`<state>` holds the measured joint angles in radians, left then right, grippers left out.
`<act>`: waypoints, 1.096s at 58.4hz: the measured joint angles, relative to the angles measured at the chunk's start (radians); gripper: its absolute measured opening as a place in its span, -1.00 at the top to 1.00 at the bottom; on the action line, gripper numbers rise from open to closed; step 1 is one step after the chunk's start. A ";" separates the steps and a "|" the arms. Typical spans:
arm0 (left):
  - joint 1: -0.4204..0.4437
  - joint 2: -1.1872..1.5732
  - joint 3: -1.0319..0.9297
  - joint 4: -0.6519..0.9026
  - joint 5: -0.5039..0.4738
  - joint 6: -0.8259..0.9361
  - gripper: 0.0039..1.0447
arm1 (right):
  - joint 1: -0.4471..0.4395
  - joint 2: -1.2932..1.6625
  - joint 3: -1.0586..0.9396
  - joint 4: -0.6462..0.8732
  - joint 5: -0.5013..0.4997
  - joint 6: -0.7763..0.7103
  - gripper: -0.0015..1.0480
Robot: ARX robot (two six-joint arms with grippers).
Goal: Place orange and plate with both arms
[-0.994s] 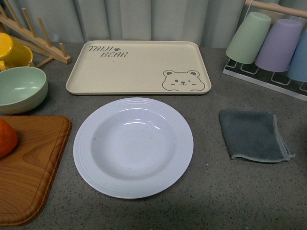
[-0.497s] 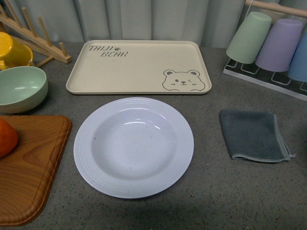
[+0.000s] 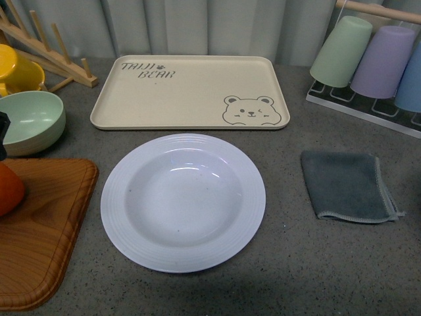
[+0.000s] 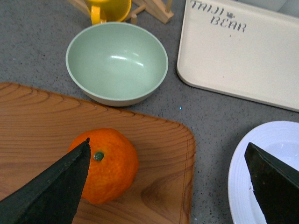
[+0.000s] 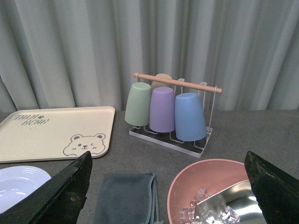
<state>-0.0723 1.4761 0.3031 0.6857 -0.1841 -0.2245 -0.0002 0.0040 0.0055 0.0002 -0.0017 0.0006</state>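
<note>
The white plate (image 3: 183,203) with its ridged rim lies in the middle of the grey counter, in front of the bear tray. The orange (image 4: 110,163) sits on the wooden cutting board (image 4: 154,186) at the left, green stem spot up; in the front view the orange (image 3: 9,189) is cut by the picture's edge. My left gripper (image 4: 167,147) hangs open above the board, one finger (image 4: 51,191) over the orange's side, the other over the plate's rim (image 4: 243,182). My right gripper (image 5: 168,156) is open and holds nothing, above the counter's right side.
A pale green bowl (image 3: 29,122) and a yellow cup (image 3: 16,69) stand behind the board. The beige bear tray (image 3: 191,92) lies at the back. A grey cloth (image 3: 345,186) lies right of the plate, and behind it stands a rack of upturned cups (image 3: 375,59). A pink bowl with ice (image 5: 210,186) is near the right gripper.
A dark piece of my left arm has come into the front view at the left edge, just above the orange. Plate and orange have not moved.
</note>
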 joint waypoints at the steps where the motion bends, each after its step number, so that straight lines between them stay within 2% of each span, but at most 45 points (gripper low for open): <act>1: 0.002 0.008 0.003 0.001 0.002 0.002 -0.88 | 0.000 0.000 0.000 0.000 0.000 0.000 -0.82; 21: 0.096 0.174 0.057 0.006 -0.011 0.025 -0.88 | 0.000 0.000 0.000 0.000 0.000 0.000 -0.82; 62: 0.123 0.320 0.145 -0.086 0.012 0.012 -0.88 | 0.000 0.000 0.000 0.000 0.000 0.000 -0.82; 64: 0.123 0.321 0.147 -0.091 0.012 0.013 -0.82 | 0.000 0.000 0.000 0.000 0.000 0.000 -0.82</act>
<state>0.0505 1.7973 0.4500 0.5945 -0.1719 -0.2119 -0.0002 0.0040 0.0055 0.0002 -0.0017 0.0006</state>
